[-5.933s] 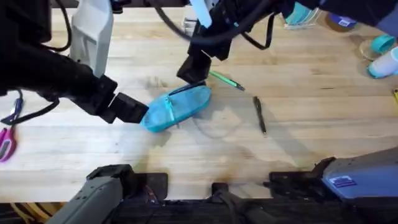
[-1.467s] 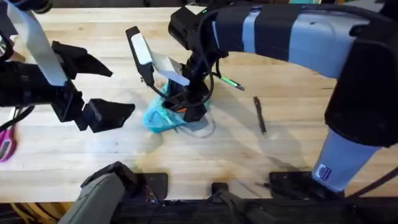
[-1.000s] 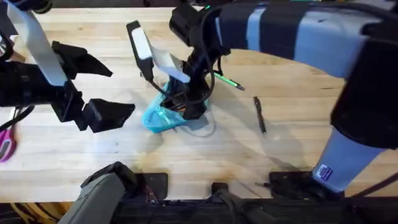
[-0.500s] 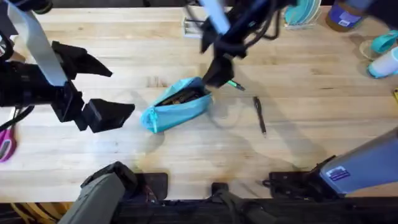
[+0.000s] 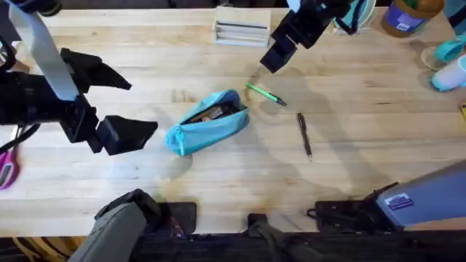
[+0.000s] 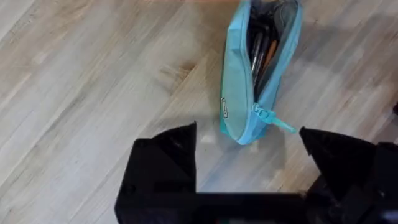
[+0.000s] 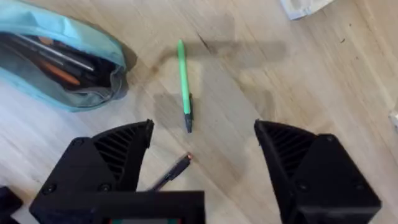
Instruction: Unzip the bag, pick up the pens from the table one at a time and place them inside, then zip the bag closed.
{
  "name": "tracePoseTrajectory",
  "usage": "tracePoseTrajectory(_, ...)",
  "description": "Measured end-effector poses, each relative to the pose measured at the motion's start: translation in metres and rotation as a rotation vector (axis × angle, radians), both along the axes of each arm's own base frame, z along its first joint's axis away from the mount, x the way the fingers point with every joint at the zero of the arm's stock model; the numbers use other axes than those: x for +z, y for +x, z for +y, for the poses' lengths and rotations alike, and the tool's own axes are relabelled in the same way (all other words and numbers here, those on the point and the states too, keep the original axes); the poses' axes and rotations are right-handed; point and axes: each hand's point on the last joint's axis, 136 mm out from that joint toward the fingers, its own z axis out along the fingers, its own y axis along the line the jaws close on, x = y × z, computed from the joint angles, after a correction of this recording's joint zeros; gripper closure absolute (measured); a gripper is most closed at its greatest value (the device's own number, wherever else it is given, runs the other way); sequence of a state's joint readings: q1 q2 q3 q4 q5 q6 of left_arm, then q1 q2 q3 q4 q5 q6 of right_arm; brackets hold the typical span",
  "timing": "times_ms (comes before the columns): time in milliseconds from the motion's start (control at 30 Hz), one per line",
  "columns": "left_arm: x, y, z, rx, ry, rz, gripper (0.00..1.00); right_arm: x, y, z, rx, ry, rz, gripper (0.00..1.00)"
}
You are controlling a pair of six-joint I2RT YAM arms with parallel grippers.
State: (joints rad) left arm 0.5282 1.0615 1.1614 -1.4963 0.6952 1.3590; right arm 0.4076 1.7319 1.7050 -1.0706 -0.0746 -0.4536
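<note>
Bag (image 5: 207,121) lies at mid-table (image 5: 364,182), slanted, zipper open along its length; mouth gapes upward, with pens or pencils already visible inside in both wrist views. Zipper pull sits at the bag's near-left end.

Green pen (image 5: 264,94) lies on the wood just right of the bag's far end, apart from it. Black pen (image 5: 303,135) lies farther right and nearer, well apart from the bag. Neither is in the bag yet.

Right gripper (image 5: 277,55) hovers above the table, beyond the green pen, jaws spread wide, nothing between them. Its wrist view has the green pen (image 7: 184,84) roughly centred between the fingers, the bag mouth (image 7: 62,62) off to one side and the tip of the black pen (image 7: 171,171) close by.

Left gripper (image 5: 116,109) hangs left of the bag, jaws wide and empty, the bag's pull end (image 6: 258,115) just ahead of it.

Judgement: unzip looks done; the step in hand is the first pen pick, green one.

Notes for the grasp:
- Descend straight over mid-barrel, fingers across the pen's axis, not along it.
- A slim round pen may roll, so close slowly and squarely.
- Left gripper could steady the bag's near end so the mouth stays open at insertion.
- Feed the pen in tip first, aligned with the opening.
</note>
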Motion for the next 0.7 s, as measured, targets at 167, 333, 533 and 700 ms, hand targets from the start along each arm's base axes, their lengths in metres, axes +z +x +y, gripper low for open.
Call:
tracePoseTrajectory(167, 0.000, 0.000, 0.000, 0.000, 0.000, 0.000, 0.007, -0.001, -0.001, -0.003, -0.037, -0.003, 0.011, 0.005)
tracePoseTrajectory(333, 0.000, 0.000, 0.000, 0.000, 0.000, 0.000, 0.007, -0.014, 0.002, -0.003, -0.047, -0.005, 0.009, 0.005)
tracePoseTrajectory(533, 0.000, 0.000, 0.000, 0.000, 0.000, 0.000, 0.007, -0.067, -0.006, -0.007, -0.055, -0.030, 0.061, 0.005)
tracePoseTrajectory(700, 0.000, 0.000, 0.000, 0.000, 0.000, 0.000, 0.007, -0.112, -0.012, -0.010, -0.063, -0.037, 0.074, 0.004)
